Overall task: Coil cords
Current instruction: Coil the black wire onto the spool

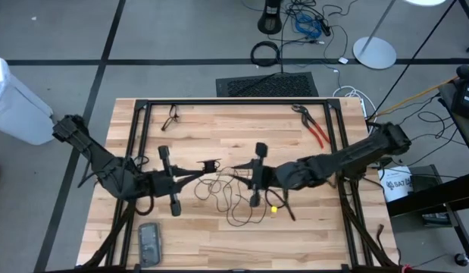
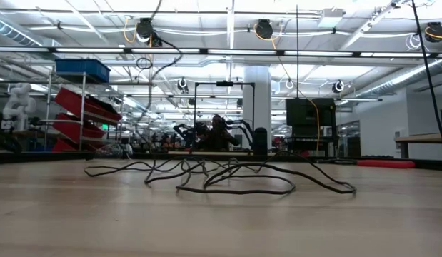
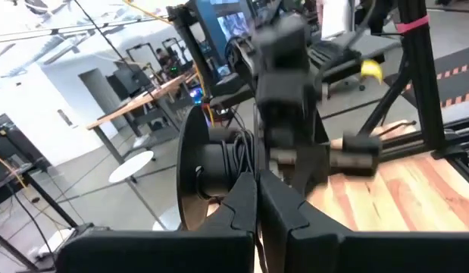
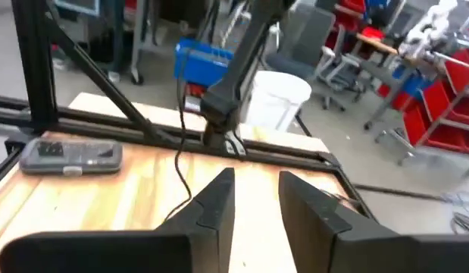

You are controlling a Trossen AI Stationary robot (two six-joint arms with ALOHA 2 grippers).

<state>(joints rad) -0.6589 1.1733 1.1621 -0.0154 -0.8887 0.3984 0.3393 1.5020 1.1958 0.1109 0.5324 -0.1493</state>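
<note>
We find the black cord (image 1: 232,199) lying in loose tangled loops on the wooden table (image 1: 219,243), between the two arms at mid-table. The left gripper (image 3: 257,199) is clenched, the cord running to its fingertips. The right gripper (image 4: 253,199) stands parted, the cord passing beside one finger, not grasped.

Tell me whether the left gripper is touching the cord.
Touching. The right wrist view shows the cord hanging from the left gripper, whose fingers are shut on it, down toward the table.
</note>
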